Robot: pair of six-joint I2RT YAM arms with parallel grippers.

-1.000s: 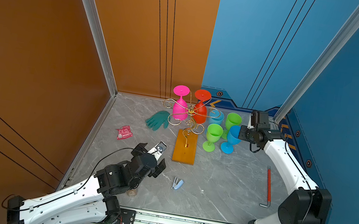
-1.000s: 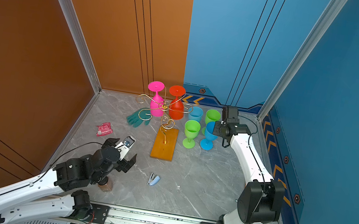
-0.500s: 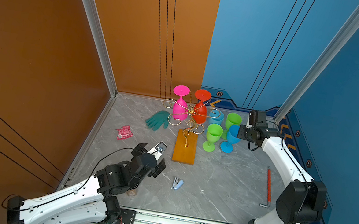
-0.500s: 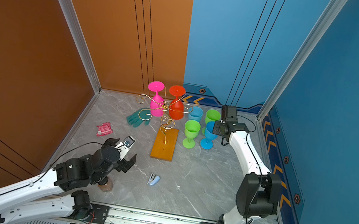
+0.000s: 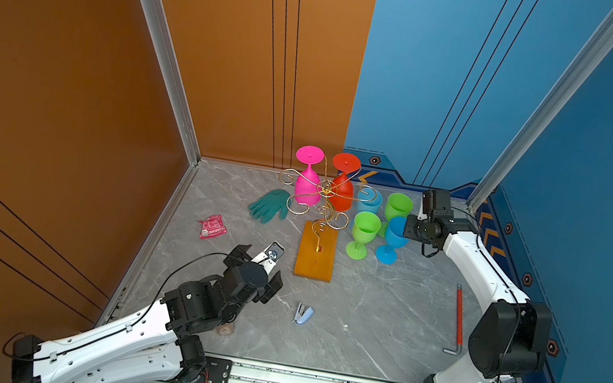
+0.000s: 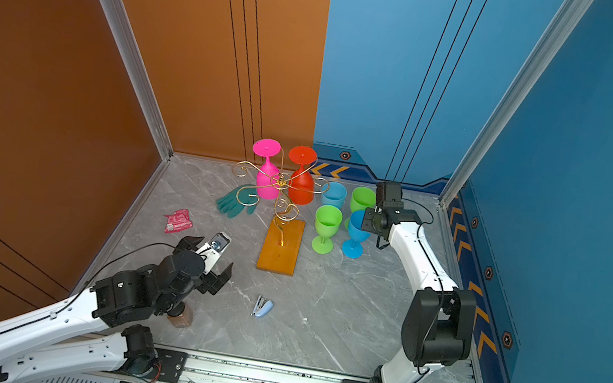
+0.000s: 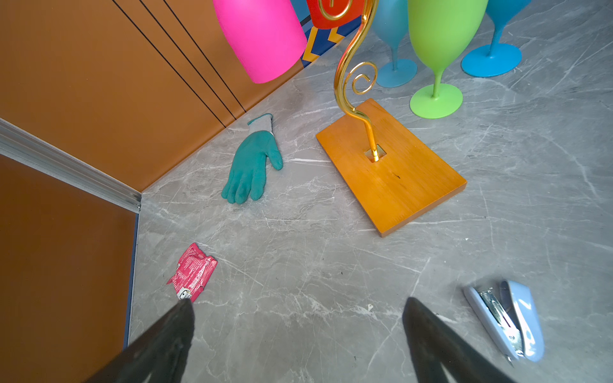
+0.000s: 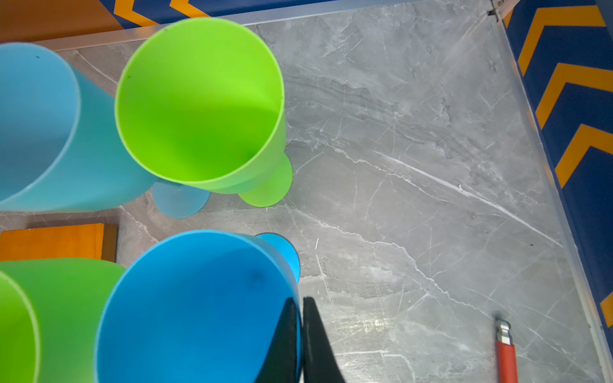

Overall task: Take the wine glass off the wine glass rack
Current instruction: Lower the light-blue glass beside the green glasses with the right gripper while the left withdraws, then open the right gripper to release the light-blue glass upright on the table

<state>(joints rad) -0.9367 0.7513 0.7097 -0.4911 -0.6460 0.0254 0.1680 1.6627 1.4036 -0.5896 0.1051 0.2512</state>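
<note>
Nearby, the right gripper (image 8: 301, 303) is pinched together on the rim of the blue wine glass (image 8: 199, 315), one finger inside the bowl and one outside. That glass stands upright on the grey table (image 5: 380, 319), near the wine glass rack (image 5: 317, 245). A pink glass (image 5: 307, 186) and a red glass (image 5: 341, 194) hang upside down from the rack. The left gripper (image 7: 298, 301) hovers with its jaws wide apart.

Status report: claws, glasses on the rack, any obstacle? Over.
Left claw open, empty. Right claw shut on blue glass rim; glass stands on table. Pink glass and red glass hang on rack. Nothing blocks them.
</note>
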